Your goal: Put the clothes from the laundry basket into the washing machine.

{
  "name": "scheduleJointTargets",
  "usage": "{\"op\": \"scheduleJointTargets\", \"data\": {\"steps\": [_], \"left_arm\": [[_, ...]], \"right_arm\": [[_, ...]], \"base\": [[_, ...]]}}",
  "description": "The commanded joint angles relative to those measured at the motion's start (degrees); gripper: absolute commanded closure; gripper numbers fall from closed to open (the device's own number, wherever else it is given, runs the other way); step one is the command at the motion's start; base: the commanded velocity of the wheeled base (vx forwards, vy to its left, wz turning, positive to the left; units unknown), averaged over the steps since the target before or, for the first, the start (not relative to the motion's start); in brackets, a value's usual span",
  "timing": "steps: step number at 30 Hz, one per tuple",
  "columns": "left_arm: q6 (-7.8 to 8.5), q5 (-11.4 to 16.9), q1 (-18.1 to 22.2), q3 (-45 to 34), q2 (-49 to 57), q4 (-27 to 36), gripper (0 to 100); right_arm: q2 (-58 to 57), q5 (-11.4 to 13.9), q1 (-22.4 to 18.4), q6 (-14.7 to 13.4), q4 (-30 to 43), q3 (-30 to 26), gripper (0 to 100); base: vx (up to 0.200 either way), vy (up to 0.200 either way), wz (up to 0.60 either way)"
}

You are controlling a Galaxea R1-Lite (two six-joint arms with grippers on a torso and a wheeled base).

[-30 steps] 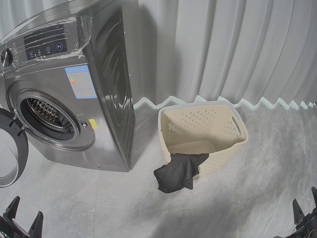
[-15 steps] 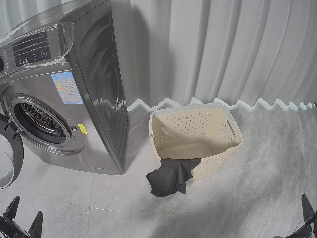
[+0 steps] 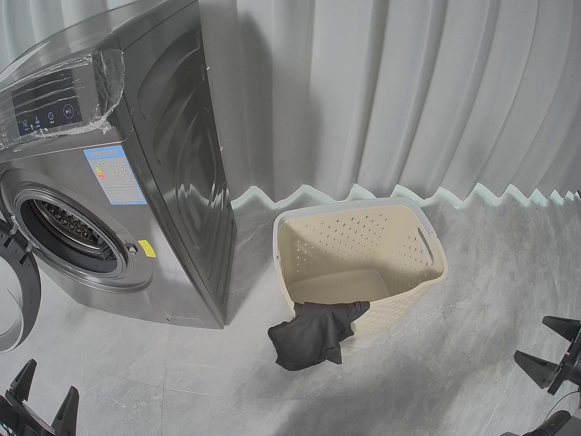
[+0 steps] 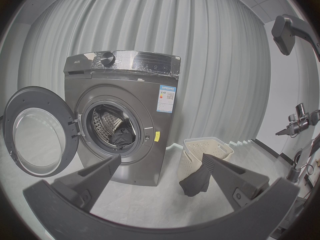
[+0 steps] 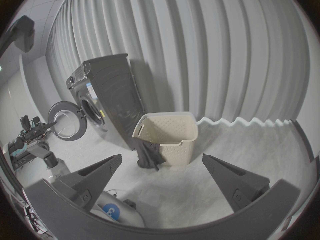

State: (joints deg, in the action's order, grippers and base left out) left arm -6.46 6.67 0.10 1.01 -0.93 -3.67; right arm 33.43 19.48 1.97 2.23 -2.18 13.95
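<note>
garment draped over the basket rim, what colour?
Dark grey, plain; the garment hangs over the cream laundry basket. Clearest in the head view.

Held low, the left end effector (image 3: 47, 389) and right end effector (image 3: 535, 341) gape empty

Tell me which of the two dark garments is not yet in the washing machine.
The garment draped over the laundry basket at its front rim, hanging outside it; the other garment lies inside the drum.

The washing machine (image 3: 175, 152) stands left of the laundry basket (image 3: 387, 237) — a garment (image 3: 311, 337) hangs over its near rim.
</note>
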Motion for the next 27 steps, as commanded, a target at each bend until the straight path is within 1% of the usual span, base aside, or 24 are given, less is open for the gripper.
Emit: {"op": "scheduleJointTargets", "data": {"steps": [1, 2, 3, 4, 5, 6, 7, 10, 11, 12, 18, 24, 25, 27], "left_arm": [[0.04, 0.1, 0.0, -0.9, 0.9, 0.0, 0], [0.04, 0.1, 0.0, -0.9, 0.9, 0.0, 0], [0.04, 0.1, 0.0, -0.9, 0.9, 0.0, 0], [0.04, 0.0, -0.1, -0.9, 0.9, 0.0, 0], [-0.04, 0.0, -0.1, -0.9, 0.9, 0.0, 0], [-0.04, 0.1, -0.1, -0.9, 0.9, 0.0, 0], [0.04, 0.1, -0.1, -0.9, 0.9, 0.0, 0], [0.04, 0.1, -0.1, -0.9, 0.9, 0.0, 0], [0.04, 0.1, -0.1, -0.9, 0.9, 0.1, 0], [0.04, 0.1, -0.1, -0.9, 0.9, 0.1, 0], [0.04, 0.2, -0.1, -0.8, 0.9, 0.1, 0], [-0.04, 0.2, -0.1, -0.8, 0.9, 0.1, 0], [-0.04, 0.2, -0.1, -0.8, 0.9, 0.1, 0], [-0.04, 0.2, -0.1, -0.8, 0.9, 0.1, 0]], "right_arm": [[24.5, 2.4, 10.9, -0.1, -9.9, -1.4, 0], [27.7, 1.1, 12.4, -0.7, -12.4, -1.4, 0], [27.7, 1.1, 12.4, -0.7, -12.4, -1.4, 0], [32.1, -0.5, 15.0, -1.2, -16.4, -1.3, 0], [34.1, -0.9, 16.0, -1.7, -18.7, -1.4, 0], [35.0, -1.0, 16.3, -2.1, -19.7, -1.4, 0], [37.9, -1.1, 17.4, -2.8, -22.9, -1.5, 0], [43.1, -1.2, 18.9, -2.9, -28.4, -1.4, 0], [43.7, -1.3, 19.2, -2.9, -29.1, -1.3, 0], [45.9, -1.8, 20.3, -2.9, -31.4, -1.0, 0], [54.2, -5.4, 24.4, -3.9, -37.0, 1.2, 0], [63.1, -5.9, 26.3, -4.6, -45.6, 2.8, 0], [65.4, -6.0, 27.3, -4.6, -48.6, 2.8, 0], [68.0, -7.2, 27.9, -4.8, -51.9, 3.0, 0]], "base": [[0.000, 0.000, 0.00], [0.000, 0.000, 0.00], [0.000, 0.000, 0.00], [0.000, 0.000, 0.00], [0.000, 0.000, 0.00], [0.000, 0.000, 0.00], [0.000, 0.000, 0.00], [0.000, 0.000, 0.00], [0.000, 0.000, 0.00], [0.000, 0.000, 0.00], [0.000, 0.000, 0.00], [0.000, 0.000, 0.00], [0.000, 0.000, 0.00], [0.000, 0.000, 0.00]]}}
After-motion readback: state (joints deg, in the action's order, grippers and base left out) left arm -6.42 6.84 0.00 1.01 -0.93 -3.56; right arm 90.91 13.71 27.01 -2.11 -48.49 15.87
